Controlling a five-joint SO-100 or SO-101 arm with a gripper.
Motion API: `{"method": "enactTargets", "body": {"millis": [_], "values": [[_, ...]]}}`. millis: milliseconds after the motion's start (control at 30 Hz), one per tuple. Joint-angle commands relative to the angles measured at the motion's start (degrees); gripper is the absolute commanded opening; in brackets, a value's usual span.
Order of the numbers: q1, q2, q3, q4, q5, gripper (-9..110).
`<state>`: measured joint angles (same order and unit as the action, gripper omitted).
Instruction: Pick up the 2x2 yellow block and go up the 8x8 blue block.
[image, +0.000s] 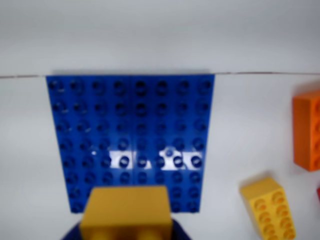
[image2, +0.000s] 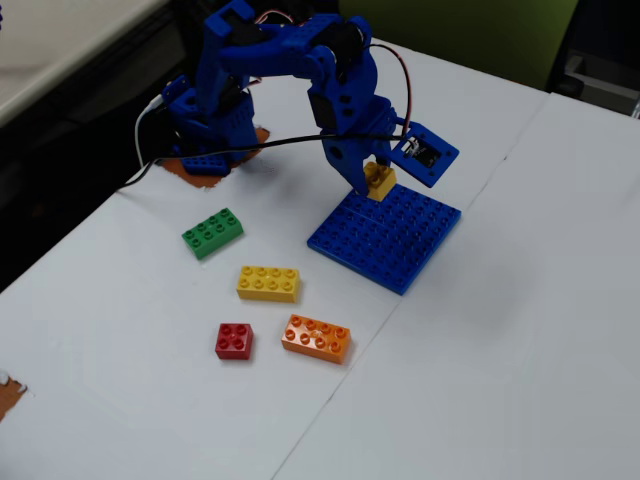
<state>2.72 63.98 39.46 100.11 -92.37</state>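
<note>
2x2 yellow block (image2: 379, 180) clamped in pincer (image2: 377, 184), hanging just above far edge of 8x8 blue block (image2: 385, 238), toward worktop's (image2: 520, 330) far edge. Held clear of studs, likely for lowering onto them.

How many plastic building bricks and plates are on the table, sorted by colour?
Yellow: 2, the small square yellow brick held in the gripper and the longer yellow brick
Blue: 1, the large flat blue studded baseplate
Green: 1, the green brick
Orange: 1, the orange brick
Red: 1, the red square brick
Total: 6
</note>
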Motion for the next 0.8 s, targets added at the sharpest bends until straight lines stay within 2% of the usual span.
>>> {"method": "enactTargets", "body": {"millis": [0,767], "values": [[0.4,0.8,-1.1,-0.5,0.0,0],[0.4,1.6,-1.2,-0.5,0.4,0]]}}
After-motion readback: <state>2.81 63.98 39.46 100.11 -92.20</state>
